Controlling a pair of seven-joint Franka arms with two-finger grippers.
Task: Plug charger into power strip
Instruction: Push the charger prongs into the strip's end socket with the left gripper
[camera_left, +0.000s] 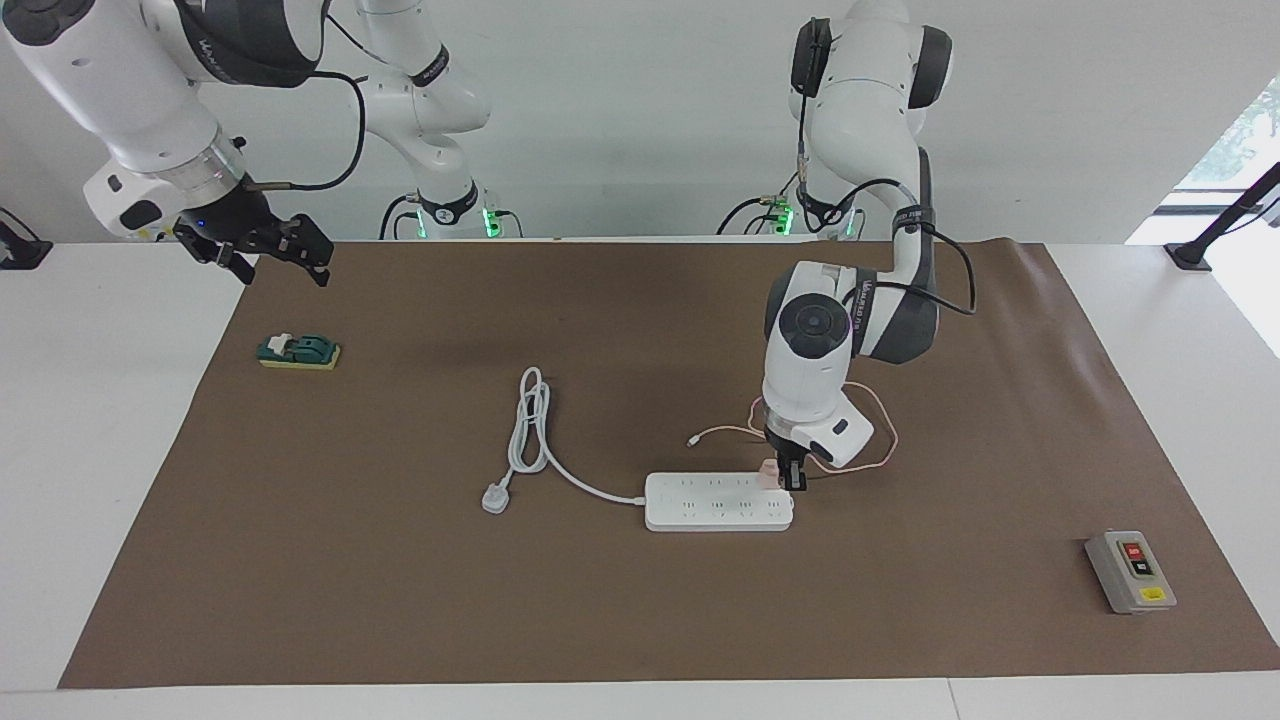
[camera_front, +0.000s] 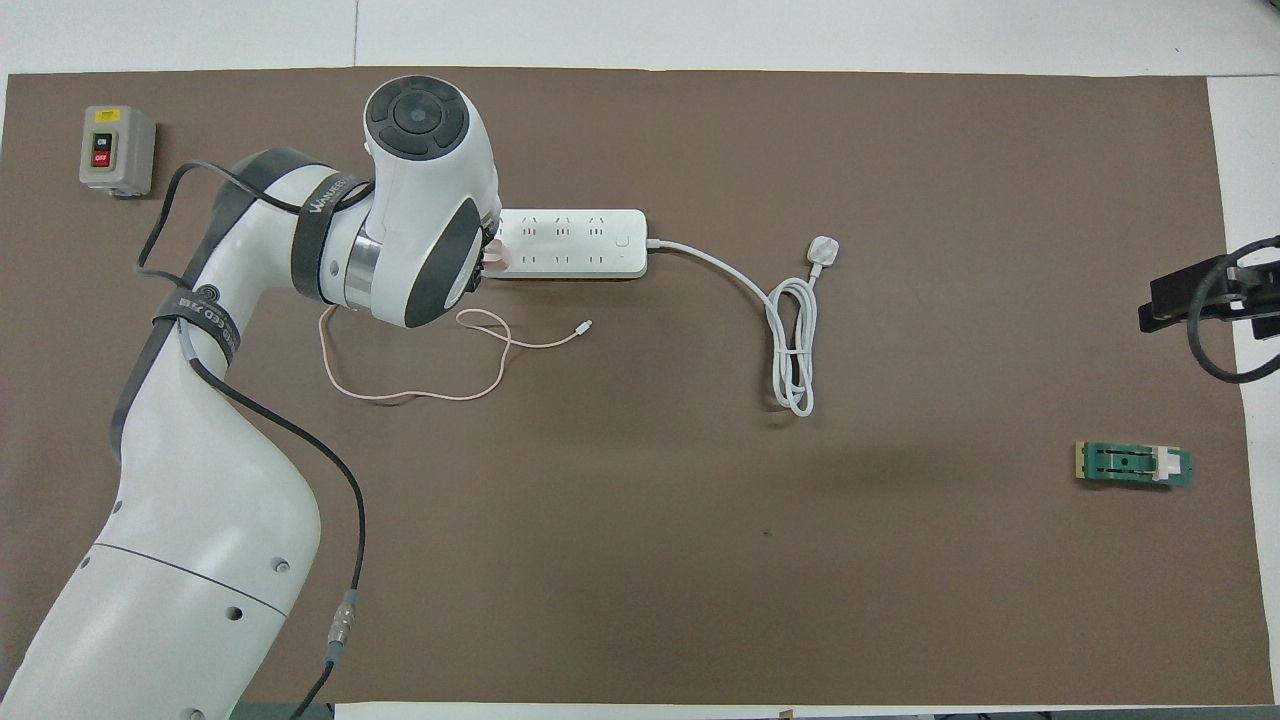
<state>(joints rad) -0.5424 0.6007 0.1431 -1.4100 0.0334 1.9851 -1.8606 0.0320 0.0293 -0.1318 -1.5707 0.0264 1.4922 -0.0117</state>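
The power strip (camera_left: 718, 502) lies flat on the brown mat near the middle of the table; it also shows in the overhead view (camera_front: 570, 243). My left gripper (camera_left: 790, 482) points down at the strip's end toward the left arm's side and is shut on the pale pink charger (camera_left: 768, 468), which rests on the outlets there. In the overhead view the charger (camera_front: 497, 255) peeks out beside the wrist, which hides the fingers. Its thin pink cable (camera_front: 400, 395) loops on the mat nearer to the robots. My right gripper (camera_left: 265, 248) waits open, raised over the mat's edge at the right arm's end.
The strip's thick white cord (camera_left: 530, 420) is coiled beside it, ending in a white three-pin plug (camera_left: 495, 497). A grey box with red and black buttons (camera_left: 1130, 570) stands at the left arm's end. A green and yellow block (camera_left: 298, 351) lies below the right gripper.
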